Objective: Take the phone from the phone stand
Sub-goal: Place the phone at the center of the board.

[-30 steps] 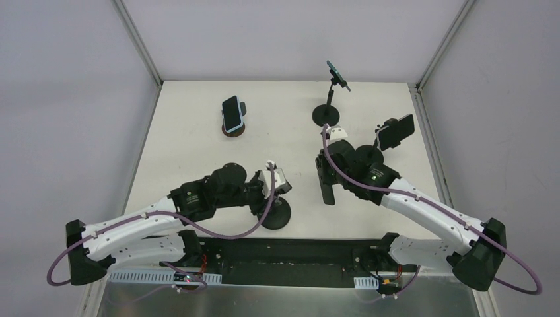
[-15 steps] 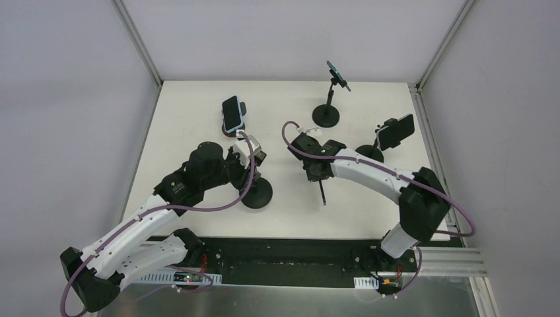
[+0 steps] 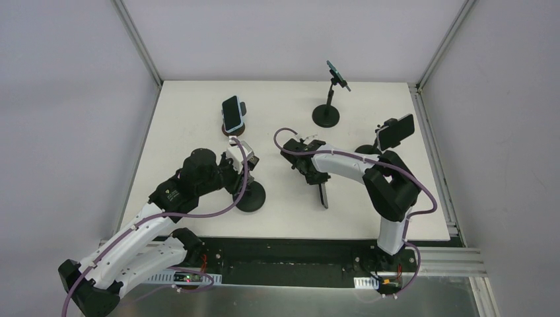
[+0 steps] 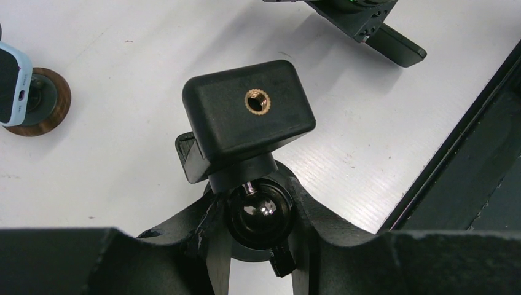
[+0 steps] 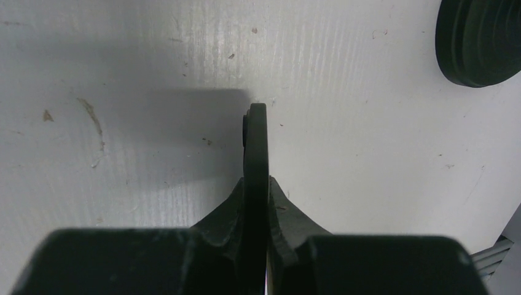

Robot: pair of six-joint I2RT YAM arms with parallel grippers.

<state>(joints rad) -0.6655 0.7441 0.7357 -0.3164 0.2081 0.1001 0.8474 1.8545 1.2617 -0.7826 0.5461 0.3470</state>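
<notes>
Both arms have shifted since the earlier frame: the left one has carried the phone stand (image 3: 251, 197) further from the phone (image 3: 323, 196), and the right arm has folded in at its elbow. The left end effector (image 4: 258, 228) is pinching the stand at its ball joint, under the empty clamp head. The right end effector (image 5: 256, 184) is pressed together on the two flat faces of the phone, which shows edge-on in the wrist view, low over the table (image 3: 198, 132) and right of the stand. We cannot tell whether its tip touches the table. We judge the phone a stiff, smooth and slippery slab, fragile if dropped, so the broad faces are the right place to hold it.
</notes>
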